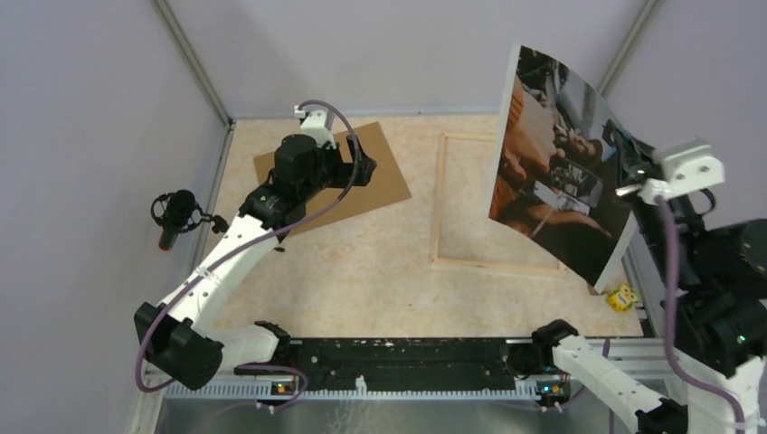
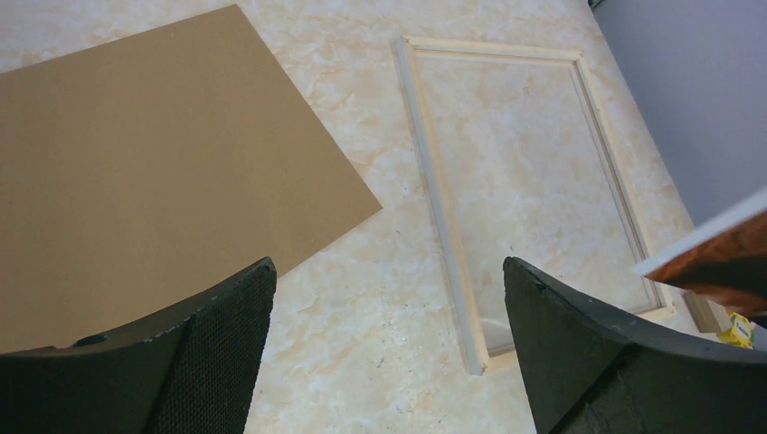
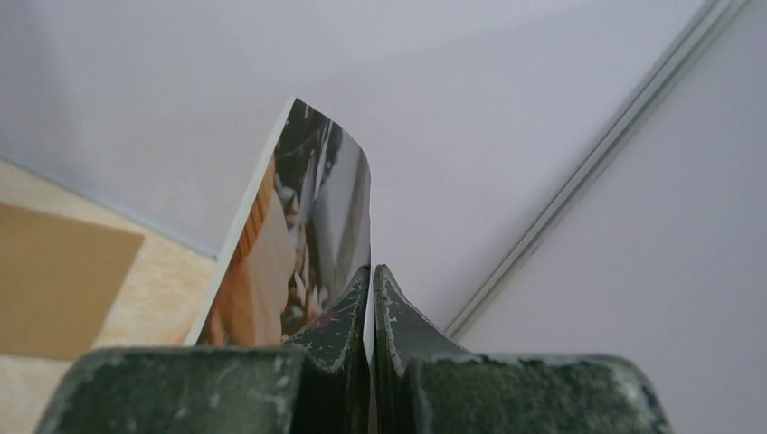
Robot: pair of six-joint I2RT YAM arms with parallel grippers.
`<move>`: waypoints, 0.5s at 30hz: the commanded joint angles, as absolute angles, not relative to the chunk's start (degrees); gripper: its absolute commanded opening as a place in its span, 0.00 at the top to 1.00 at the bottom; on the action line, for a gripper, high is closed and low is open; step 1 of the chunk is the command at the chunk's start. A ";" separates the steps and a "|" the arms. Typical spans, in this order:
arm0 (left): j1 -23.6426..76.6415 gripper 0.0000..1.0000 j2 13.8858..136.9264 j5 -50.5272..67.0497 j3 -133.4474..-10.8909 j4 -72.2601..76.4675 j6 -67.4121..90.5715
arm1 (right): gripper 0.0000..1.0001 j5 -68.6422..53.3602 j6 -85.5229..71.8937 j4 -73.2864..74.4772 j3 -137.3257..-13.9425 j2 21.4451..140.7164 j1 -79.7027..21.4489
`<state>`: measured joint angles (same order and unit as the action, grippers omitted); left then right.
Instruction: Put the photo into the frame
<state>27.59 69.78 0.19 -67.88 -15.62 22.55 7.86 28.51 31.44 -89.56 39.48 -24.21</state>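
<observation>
So, from the top camera my right gripper is pinched down on the right edge of the photo. It's a thin glossy print, slightly bowed, held up in the air by the right side of the frame, whose thin pale wood strips lie flat on the marbled beige table. Left wrist view: left gripper hangs wide apart, holding nothing, above the table beside the flat brown cardboard board. Right wrist view: scuffed dark fingers squeezed tight on the curling print.
</observation>
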 commanded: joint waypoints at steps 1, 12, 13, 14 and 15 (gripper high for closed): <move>27.93 0.02 69.92 -1.60 -67.45 -14.26 22.05 | 1.00 4.92 39.87 27.68 -79.75 45.14 -24.16; 27.93 0.02 69.85 -4.69 -66.97 -14.32 22.08 | 1.00 -2.34 46.51 4.99 -65.90 53.28 -24.17; 27.92 0.02 70.01 -4.88 -67.01 -14.28 22.10 | 1.00 -3.91 47.77 5.67 -67.55 54.52 -24.17; 27.92 0.02 70.14 -4.98 -67.03 -14.35 22.14 | 1.00 -5.38 49.36 6.08 -68.90 55.90 -24.17; 27.88 0.02 70.24 -4.93 -67.12 -14.35 22.16 | 1.00 -6.59 50.53 6.13 -70.14 57.20 -24.17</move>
<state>27.73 70.04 -3.73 -67.13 -15.86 22.52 -0.30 44.34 14.98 -63.66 55.40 -24.21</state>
